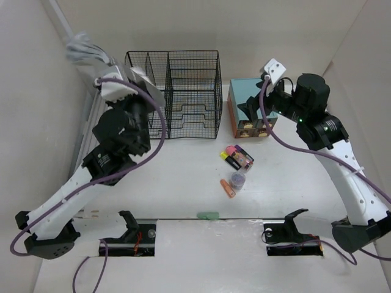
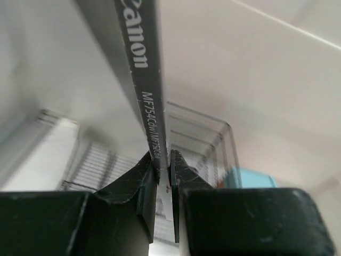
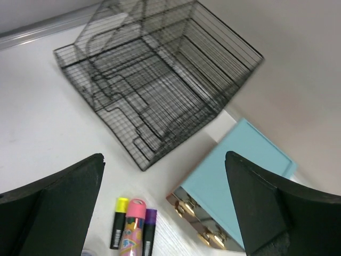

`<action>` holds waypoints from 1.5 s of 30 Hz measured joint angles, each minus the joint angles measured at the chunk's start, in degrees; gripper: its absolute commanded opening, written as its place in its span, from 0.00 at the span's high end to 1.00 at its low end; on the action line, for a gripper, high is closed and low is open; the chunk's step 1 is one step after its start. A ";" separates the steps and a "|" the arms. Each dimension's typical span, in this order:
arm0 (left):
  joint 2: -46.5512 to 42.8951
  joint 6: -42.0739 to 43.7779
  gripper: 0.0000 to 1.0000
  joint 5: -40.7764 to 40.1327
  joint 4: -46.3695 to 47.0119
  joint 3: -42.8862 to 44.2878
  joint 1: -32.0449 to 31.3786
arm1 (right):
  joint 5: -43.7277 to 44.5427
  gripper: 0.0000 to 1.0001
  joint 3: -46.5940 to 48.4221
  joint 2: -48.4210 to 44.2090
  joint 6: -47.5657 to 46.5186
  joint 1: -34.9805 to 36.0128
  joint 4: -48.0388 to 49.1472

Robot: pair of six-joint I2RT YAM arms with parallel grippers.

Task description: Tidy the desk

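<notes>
The white desk [image 1: 183, 168] carries a black wire rack [image 1: 177, 91] at the back and a teal-topped drawer box [image 1: 245, 97] to its right. My left gripper [image 1: 142, 82] is shut on a thin grey Canon booklet [image 2: 144, 64] and holds it upright above the rack's left end; in the left wrist view the gripper [image 2: 162, 160] pinches the booklet's edge. My right gripper [image 1: 256, 115] is open and empty, just above the box's front. In the right wrist view it [image 3: 164, 157] hovers over the box [image 3: 250, 160], with the rack [image 3: 160, 80] beyond.
Yellow, pink and purple markers [image 1: 236, 157] lie side by side mid-desk and show in the right wrist view [image 3: 133, 226]. A small purple-lidded jar [image 1: 237, 179] and an orange stick [image 1: 227, 188] lie below them. A green eraser [image 1: 208, 215] sits at the front edge. White walls close in the sides.
</notes>
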 measured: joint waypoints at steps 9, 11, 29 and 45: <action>16.37 4.28 1.00 2.40 -0.57 17.38 19.08 | -1.99 0.00 -16.06 -9.57 6.03 -8.52 7.72; 20.65 2.71 1.00 6.67 -2.40 20.59 24.26 | -3.32 0.00 -18.78 -10.97 6.84 -9.57 8.85; 44.11 -3.30 1.00 38.12 -19.65 31.45 40.92 | -11.30 0.00 -26.69 -12.02 10.29 -14.27 13.84; 43.58 -2.12 1.00 40.70 -18.99 24.68 36.20 | -12.13 0.00 -27.10 -11.98 10.25 -14.27 14.62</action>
